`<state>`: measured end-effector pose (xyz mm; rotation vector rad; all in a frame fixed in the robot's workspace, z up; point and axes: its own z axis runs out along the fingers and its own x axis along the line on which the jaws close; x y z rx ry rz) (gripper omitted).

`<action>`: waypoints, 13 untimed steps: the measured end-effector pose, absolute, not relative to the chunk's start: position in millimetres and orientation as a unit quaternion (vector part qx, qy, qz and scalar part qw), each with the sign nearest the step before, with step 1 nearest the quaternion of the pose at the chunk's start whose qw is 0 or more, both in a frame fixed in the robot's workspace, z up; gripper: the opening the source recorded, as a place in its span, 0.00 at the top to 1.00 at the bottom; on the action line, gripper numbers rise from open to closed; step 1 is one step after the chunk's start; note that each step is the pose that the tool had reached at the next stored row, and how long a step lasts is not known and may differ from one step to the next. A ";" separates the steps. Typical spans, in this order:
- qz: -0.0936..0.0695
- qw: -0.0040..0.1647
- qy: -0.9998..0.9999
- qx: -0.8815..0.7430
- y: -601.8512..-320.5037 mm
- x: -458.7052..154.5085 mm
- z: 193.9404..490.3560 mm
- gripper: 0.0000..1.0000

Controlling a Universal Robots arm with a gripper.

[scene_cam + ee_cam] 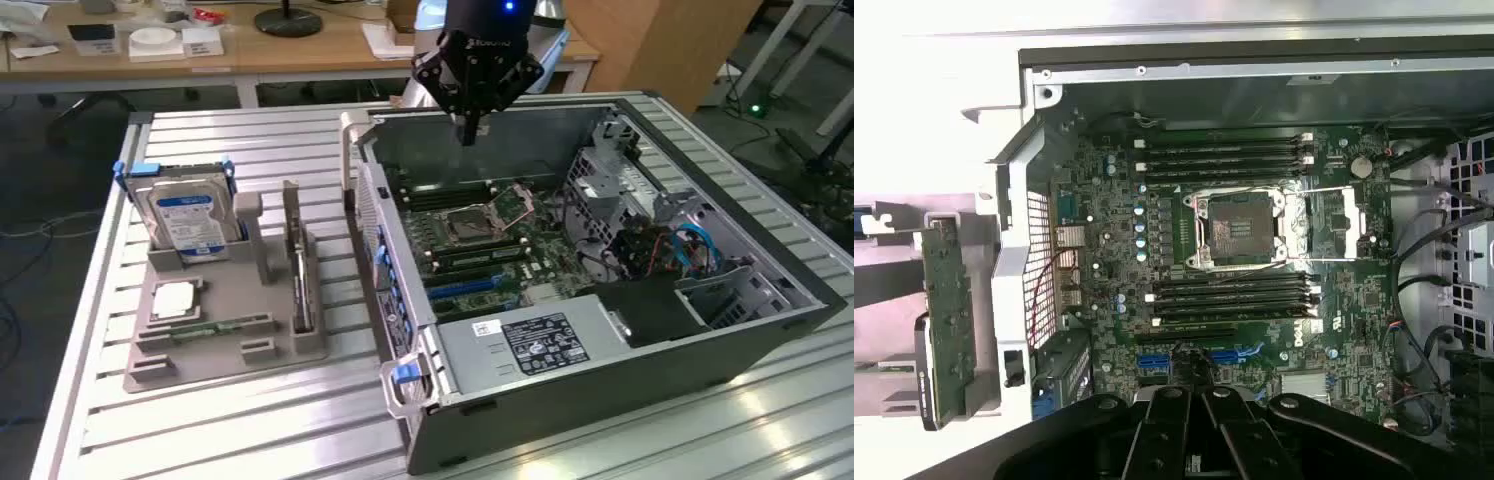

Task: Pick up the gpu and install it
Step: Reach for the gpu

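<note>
motherboard (1114, 260) green, slots (467, 289) blue; hard drive (187, 222) silver w/ blue-white label (190, 218); gpu (949, 320) green; tray (227, 345) grey; gripper (469, 133) black; table (240, 140) ribbed silver

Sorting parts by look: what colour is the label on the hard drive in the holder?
The label is blue and white, clearest in the exterior view.

The black computer case (587, 400) lay on its side with its upper face open, leaving the green motherboard (494, 250) reachable from above. The black gripper (467, 135), fingers pinched together, hung over the far end of that opening, clear of everything below. A grey power supply box with a white label (534, 345) blocked the near end; blue and red cables (683, 250) crowded the exterior view's right. The case's raised grey side wall (380, 250) stood between the board and the grey parts holder (247, 290), where the thin upright gpu (303, 285) had open space above.
</note>
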<state>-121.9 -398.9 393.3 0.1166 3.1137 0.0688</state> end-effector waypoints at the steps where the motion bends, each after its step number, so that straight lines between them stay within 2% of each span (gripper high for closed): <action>1: 0.022 0.012 0.999 0.037 -398.9 -121.9 393.3 0.89; 13: 0.022 0.012 0.999 0.037 -399.1 -137.8 393.3 0.89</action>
